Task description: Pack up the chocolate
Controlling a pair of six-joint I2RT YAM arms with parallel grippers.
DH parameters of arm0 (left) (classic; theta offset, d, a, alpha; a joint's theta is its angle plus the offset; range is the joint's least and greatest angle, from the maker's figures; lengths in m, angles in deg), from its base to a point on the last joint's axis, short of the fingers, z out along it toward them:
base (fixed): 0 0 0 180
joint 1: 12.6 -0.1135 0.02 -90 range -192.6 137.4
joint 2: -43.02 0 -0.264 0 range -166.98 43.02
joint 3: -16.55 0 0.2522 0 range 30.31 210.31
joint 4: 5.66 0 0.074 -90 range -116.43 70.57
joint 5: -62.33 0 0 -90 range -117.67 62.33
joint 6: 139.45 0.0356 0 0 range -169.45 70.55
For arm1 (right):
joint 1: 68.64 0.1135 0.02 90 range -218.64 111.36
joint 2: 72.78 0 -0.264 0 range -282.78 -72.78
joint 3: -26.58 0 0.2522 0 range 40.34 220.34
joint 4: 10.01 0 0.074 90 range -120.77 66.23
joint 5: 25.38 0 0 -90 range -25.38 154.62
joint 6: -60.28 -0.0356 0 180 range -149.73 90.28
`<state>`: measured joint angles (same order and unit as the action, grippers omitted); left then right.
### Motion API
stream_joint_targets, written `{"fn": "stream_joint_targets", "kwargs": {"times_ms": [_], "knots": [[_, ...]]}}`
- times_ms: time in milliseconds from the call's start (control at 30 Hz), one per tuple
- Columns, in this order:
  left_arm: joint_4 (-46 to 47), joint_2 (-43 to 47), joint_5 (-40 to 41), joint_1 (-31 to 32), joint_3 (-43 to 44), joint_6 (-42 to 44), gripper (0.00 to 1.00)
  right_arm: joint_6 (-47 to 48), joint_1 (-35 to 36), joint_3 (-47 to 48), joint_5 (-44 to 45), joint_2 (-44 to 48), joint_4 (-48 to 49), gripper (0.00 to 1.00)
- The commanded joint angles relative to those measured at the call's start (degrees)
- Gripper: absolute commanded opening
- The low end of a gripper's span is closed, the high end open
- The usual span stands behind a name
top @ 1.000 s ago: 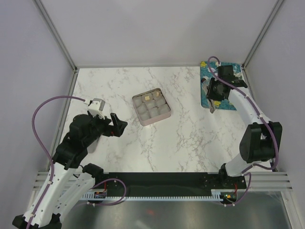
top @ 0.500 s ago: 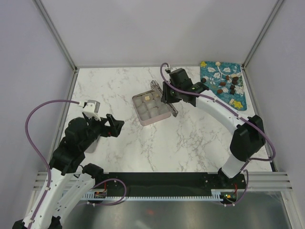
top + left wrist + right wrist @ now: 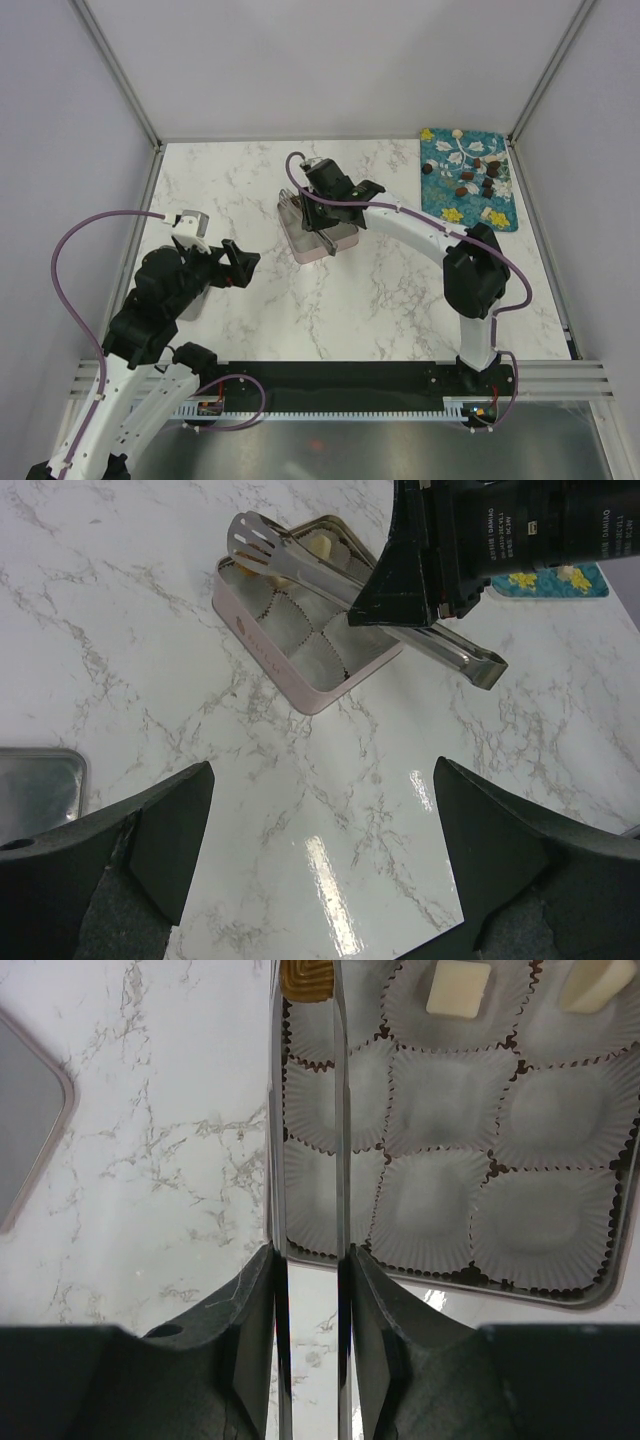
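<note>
My right gripper (image 3: 327, 205) is shut on the long metal tongs (image 3: 340, 1160) and hovers over the open pink tin (image 3: 345, 239). The tongs' tips pinch a brown chocolate (image 3: 307, 978) above a paper cup at the tin's far left corner. Two cream-white pieces (image 3: 458, 986) sit in cups along the far row. More chocolate pieces (image 3: 472, 179) lie on the blue patterned mat (image 3: 448, 198) at the far right. My left gripper (image 3: 240, 264) is open and empty, left of the tin. The left wrist view shows the tin (image 3: 262, 645) and tongs (image 3: 340, 578) ahead.
A grey metal lid (image 3: 35, 790) lies on the marble left of the tin, under my left arm; it also shows in the right wrist view (image 3: 25, 1140). Most paper cups (image 3: 540, 1222) in the tin hold nothing. Metal frame posts stand at the far corners.
My right arm has swung left from the blue mat to over the tin, carrying the tongs. My left arm has barely moved.
</note>
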<state>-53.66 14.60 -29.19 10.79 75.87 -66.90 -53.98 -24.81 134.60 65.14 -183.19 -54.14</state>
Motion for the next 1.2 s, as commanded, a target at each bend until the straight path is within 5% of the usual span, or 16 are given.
{"fn": "stream_joint_targets", "kwargs": {"times_ms": [0, 700, 1167], "knots": [[0.5, 0.7, 1.3, 0.2, 0.4, 1.7, 0.99, -0.8, 0.3, 3.4, 1.8, -0.9, 2.3, 0.39], [0.4, 0.6, 1.3, 0.2, 0.5, 1.8, 0.99, -0.5, 1.2, 3.3, 3.8, -3.1, 2.0, 0.46], [0.5, 0.3, 1.1, 0.2, 0.5, 1.7, 0.99, 1.8, 0.0, 5.8, 6.6, 3.5, -3.3, 0.44]]}}
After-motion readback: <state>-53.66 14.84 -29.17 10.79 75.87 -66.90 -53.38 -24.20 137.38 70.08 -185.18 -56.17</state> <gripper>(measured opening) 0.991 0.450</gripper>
